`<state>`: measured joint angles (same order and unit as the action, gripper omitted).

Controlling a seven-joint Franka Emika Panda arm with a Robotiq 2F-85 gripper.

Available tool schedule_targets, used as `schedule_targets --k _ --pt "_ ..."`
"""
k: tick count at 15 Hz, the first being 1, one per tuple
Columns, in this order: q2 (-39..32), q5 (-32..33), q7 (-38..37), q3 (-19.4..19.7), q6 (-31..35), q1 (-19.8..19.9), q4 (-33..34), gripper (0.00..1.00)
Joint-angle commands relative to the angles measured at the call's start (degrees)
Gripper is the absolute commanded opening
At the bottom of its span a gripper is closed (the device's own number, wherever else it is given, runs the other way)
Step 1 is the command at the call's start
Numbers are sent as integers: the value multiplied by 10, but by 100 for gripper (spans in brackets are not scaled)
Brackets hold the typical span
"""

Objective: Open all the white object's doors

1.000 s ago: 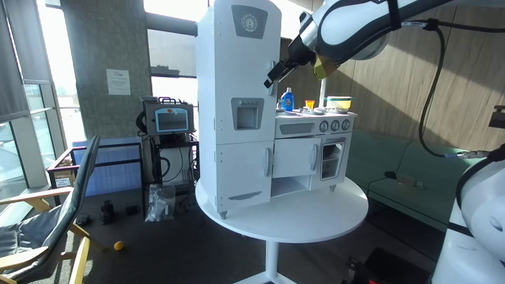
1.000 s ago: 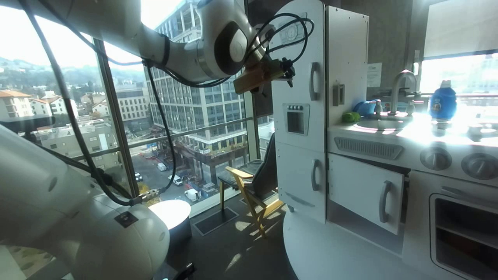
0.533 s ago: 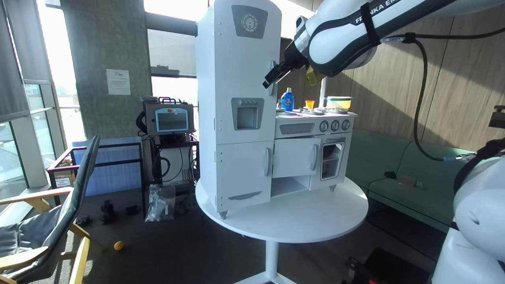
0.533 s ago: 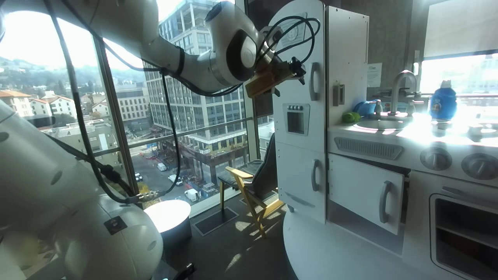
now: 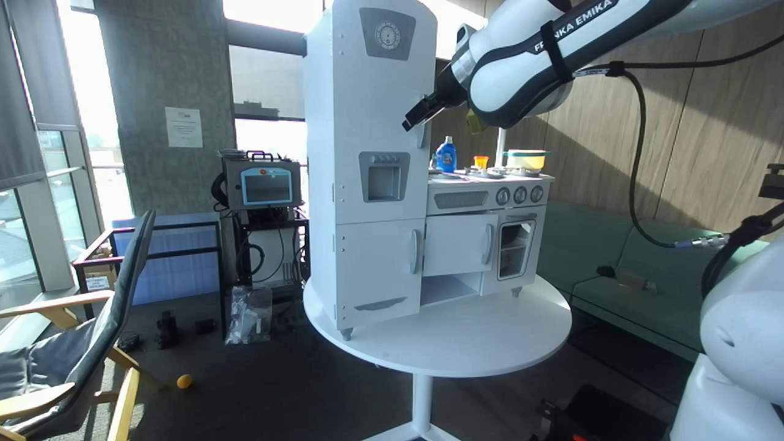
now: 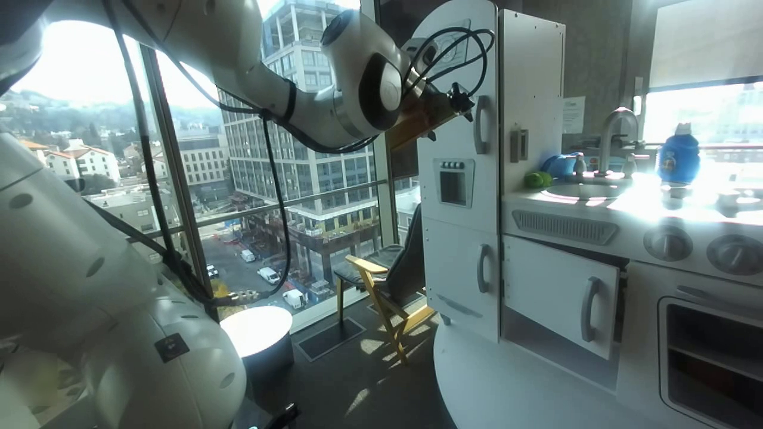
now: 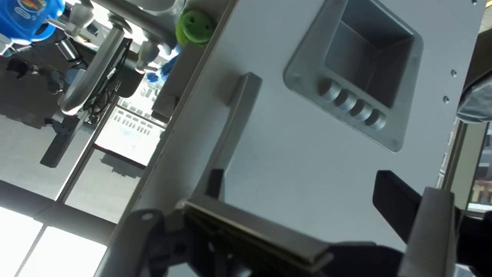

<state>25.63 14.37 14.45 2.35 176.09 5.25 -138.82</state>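
Hovering before its target, the black two-fingered tool (image 7: 301, 188) has its fingers wide apart and nothing between them, presumably to close around the long curved grey handle (image 7: 237, 123). In the wrist view one finger overlaps the handle while the gap faces flat panel, so a sideways shift seems due; whether finger and handle touch, I cannot tell. The handle runs along one edge of the tall flat white upper fridge door (image 5: 380, 104), likely so a pull swings it easily; that door is shut. Below, the white lower fridge door (image 5: 376, 269) is shut too. Beside it, the rectangular white cabinet door (image 5: 456, 245) stands partly open; the windowed white oven door (image 5: 528, 248) looks shut. All belong to the white toy kitchen (image 5: 413, 211), set on the round white table (image 5: 478, 349) with its tower close to the edge, perhaps giving the doors room. Against half a second ago, the white robot arm (image 5: 499, 89) reaches further forward, and in an exterior view the tool (image 6: 450, 127) is nearer the handle; no door has moved.
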Motion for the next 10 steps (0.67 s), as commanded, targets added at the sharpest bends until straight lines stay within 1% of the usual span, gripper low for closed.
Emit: schedule_targets --k 1,4,7,8,10 --pt "-21 -4 -5 3 15 -7 21 100" --pt "-6 -40 34 56 5 -92 6 100" --pt "22 -89 74 122 -27 -200 -5 100" --pt "29 -97 88 138 -33 -224 -6 100" --pt "9 -64 48 85 -27 -139 8 100"
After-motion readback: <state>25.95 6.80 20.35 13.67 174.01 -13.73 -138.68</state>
